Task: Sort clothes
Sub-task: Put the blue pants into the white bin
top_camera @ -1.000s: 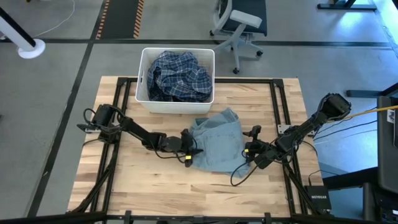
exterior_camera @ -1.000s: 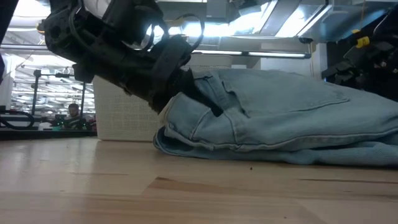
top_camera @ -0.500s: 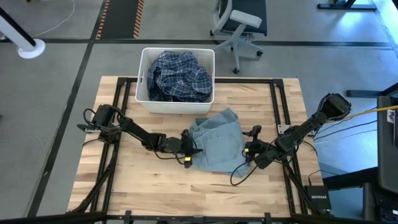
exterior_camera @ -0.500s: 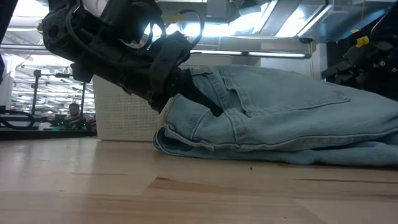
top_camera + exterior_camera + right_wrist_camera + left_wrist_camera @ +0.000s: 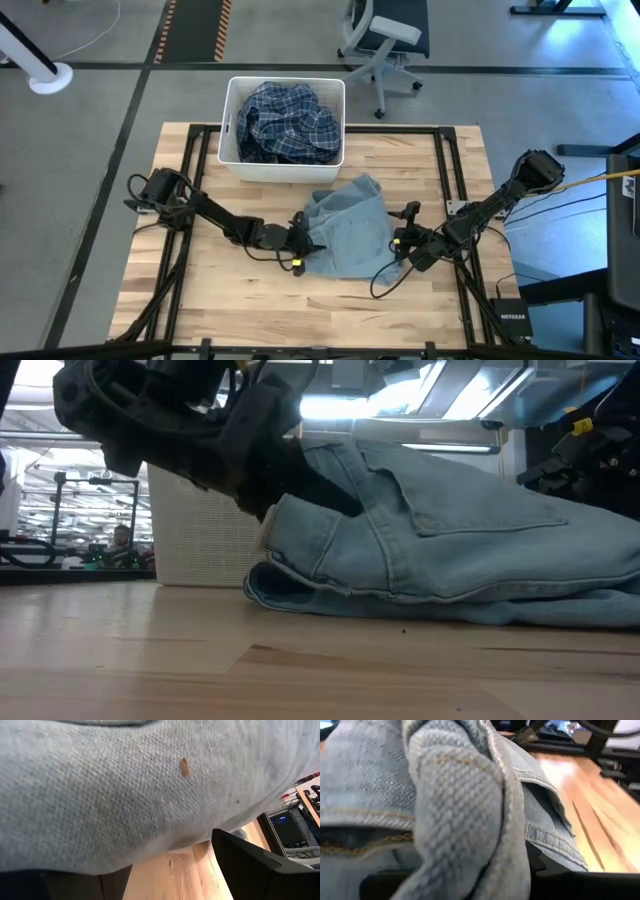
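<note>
A light blue denim piece (image 5: 350,230) lies crumpled in the middle of the wooden table; it also shows in the low view (image 5: 460,550). My left gripper (image 5: 303,243) is at its left edge, shut on it. My right gripper (image 5: 400,240) is low at the denim's right edge, with its fingers apart. In the right wrist view the denim (image 5: 150,785) fills the picture just ahead of them. A navy-white plaid shirt (image 5: 285,122) lies inside the white bin (image 5: 232,165) at the far side. No other garments show. My left gripper holds the denim by a bunched fold at its left edge (image 5: 300,510), several layers, coming in low from the table's left. That edge is raised off the table, and the fold (image 5: 460,820) drapes over the fingers. The rest of the denim lies on the table.
The white bin (image 5: 200,545) stands just beyond the denim. A black frame (image 5: 450,180) runs round the tabletop. Cables trail from both arms. An office chair (image 5: 385,40) stands on the floor beyond the table. Bare wood lies along the near edge.
My left gripper has risen a little and drawn slightly toward the table's near-left, now shut on the denim. The denim's left edge has lifted and pulled up with it, while its right part has stayed on the table.
</note>
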